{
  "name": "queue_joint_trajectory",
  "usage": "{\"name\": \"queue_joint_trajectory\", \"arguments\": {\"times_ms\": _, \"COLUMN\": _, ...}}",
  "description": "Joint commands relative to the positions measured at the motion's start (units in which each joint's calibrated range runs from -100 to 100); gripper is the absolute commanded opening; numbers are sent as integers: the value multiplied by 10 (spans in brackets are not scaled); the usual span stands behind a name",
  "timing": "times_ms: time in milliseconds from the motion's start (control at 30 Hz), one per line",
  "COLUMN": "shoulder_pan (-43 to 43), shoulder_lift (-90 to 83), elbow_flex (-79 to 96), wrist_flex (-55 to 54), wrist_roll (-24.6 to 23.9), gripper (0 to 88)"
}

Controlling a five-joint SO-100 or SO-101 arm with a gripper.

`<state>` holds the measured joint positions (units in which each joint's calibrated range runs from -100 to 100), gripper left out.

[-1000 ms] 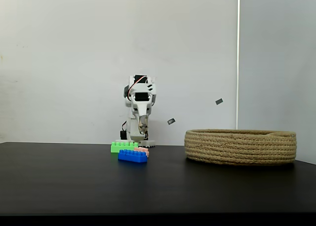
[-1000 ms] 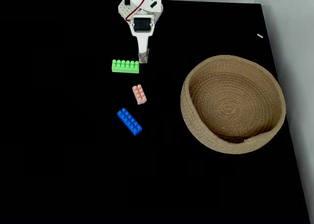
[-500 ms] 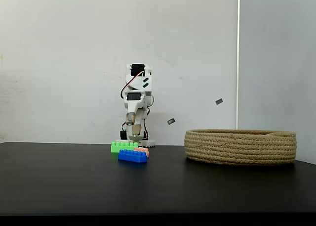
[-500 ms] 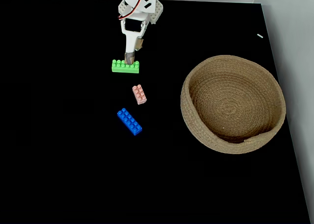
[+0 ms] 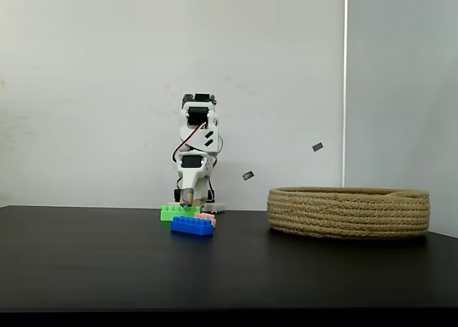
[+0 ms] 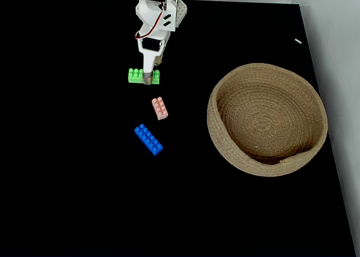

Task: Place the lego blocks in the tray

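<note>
In the top-down fixed view, the blue brick (image 6: 148, 139) lies nearest, left of centre on the black table (image 6: 67, 172), with the pink brick (image 6: 160, 108) just above it. The rope tray (image 6: 225, 150) sits at centre right, well apart from the bricks. Farthest, in the upper middle, the gripper (image 6: 148, 79) reaches down over the green brick (image 6: 135, 76); I cannot tell how wide its fingers stand.

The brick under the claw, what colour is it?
Bright green, clearest in the fixed view from above.
</note>
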<state>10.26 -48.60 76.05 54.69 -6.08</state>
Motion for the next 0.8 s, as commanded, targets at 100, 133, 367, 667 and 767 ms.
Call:
{"name": "queue_joint_trajectory", "arguments": {"times_ms": 100, "shoulder_pan": 12, "shoulder_lift": 29, "elbow_flex": -8, "wrist_flex": -43, "wrist_roll": -3, "gripper": 292}}
{"name": "queue_joint_trajectory", "arguments": {"times_ms": 133, "shoulder_pan": 14, "shoulder_lift": 29, "elbow_flex": -8, "wrist_flex": -48, "wrist_roll": -2, "gripper": 275}}
{"name": "queue_joint_trajectory", "arguments": {"times_ms": 367, "shoulder_pan": 19, "shoulder_lift": 29, "elbow_flex": -8, "wrist_flex": -69, "wrist_roll": -2, "gripper": 88}}
{"name": "queue_joint_trajectory", "arguments": {"times_ms": 667, "shoulder_pan": 33, "shoulder_lift": -15, "elbow_flex": -64, "wrist_flex": -12, "wrist_roll": -13, "gripper": 1}}
{"name": "queue_joint_trajectory", "arguments": {"times_ms": 767, "shoulder_pan": 21, "shoulder_lift": -43, "elbow_flex": -163, "wrist_flex": 72, "wrist_roll": -25, "gripper": 1}}
